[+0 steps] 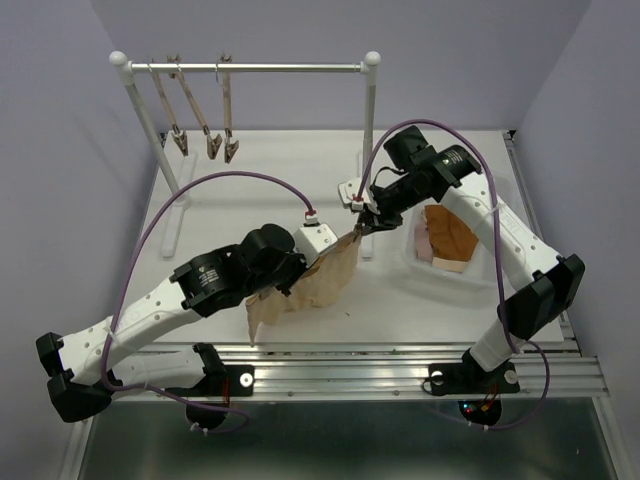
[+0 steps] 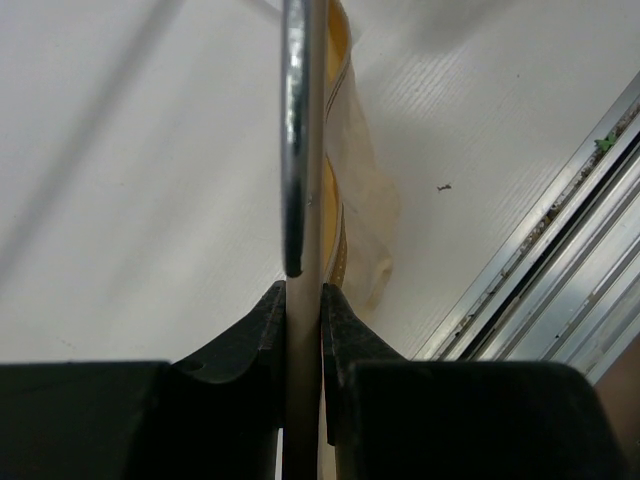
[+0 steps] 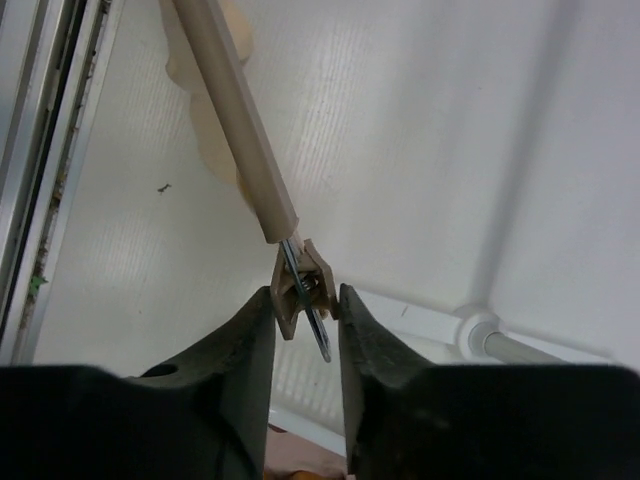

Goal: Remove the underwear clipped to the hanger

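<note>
The beige underwear (image 1: 312, 283) hangs from a tan hanger (image 1: 335, 250) held low over the table. My left gripper (image 1: 296, 268) is shut on the hanger's bar (image 2: 303, 400), by its metal hook (image 2: 300, 130). The beige fabric (image 2: 365, 210) trails past it. My right gripper (image 1: 365, 222) is shut on the hanger's end clip (image 3: 303, 285), one finger on each side of it. The bar (image 3: 235, 110) runs away from the clip to the fabric (image 3: 200, 60). The rust-brown underwear (image 1: 452, 232) and pale pink underwear (image 1: 425, 245) lie in the white bin (image 1: 490, 262).
A white rack (image 1: 245, 68) stands at the back left, with three bare clip hangers (image 1: 205, 120) on its rail. Its right post (image 1: 369, 110) and foot (image 3: 480, 335) are close behind my right gripper. A metal rail (image 1: 380, 360) runs along the table's near edge.
</note>
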`<act>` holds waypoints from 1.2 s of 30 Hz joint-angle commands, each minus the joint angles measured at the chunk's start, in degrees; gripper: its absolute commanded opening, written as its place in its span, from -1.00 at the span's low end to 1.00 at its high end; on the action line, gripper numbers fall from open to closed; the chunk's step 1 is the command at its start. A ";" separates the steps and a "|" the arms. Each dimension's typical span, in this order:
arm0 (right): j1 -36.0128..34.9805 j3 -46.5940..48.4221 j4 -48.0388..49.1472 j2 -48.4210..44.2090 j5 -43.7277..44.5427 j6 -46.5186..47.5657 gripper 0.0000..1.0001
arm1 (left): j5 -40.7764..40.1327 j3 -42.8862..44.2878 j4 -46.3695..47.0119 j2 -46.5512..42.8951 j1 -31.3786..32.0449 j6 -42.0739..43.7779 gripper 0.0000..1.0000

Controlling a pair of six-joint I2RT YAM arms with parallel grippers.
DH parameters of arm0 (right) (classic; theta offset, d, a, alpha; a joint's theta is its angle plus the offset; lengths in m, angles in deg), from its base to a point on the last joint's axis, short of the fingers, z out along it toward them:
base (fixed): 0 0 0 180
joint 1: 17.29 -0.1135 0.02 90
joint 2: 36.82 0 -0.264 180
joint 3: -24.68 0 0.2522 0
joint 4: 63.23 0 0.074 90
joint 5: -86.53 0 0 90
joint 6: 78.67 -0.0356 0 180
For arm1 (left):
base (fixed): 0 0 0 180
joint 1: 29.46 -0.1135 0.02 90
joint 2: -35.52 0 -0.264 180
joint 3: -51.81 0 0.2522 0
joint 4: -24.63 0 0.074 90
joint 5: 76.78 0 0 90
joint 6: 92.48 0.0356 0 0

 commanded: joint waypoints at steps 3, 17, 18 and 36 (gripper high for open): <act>-0.49 0.83 -4.58 -2.52 -1.94 3.39 -0.98 | -1.74 1.97 3.53 -0.85 -0.03 0.51 -1.00; -0.49 -1.71 13.51 -4.28 3.25 -13.65 0.99 | -1.30 1.70 4.50 -1.73 -0.03 0.08 -1.00; -0.49 -2.93 15.00 -5.24 3.51 -16.10 1.00 | -1.39 1.62 4.76 -1.73 -0.03 -0.19 -1.00; -0.49 -38.60 69.21 -31.60 24.26 -75.81 1.00 | -11.50 -11.73 31.19 -9.10 -0.12 -23.39 -1.00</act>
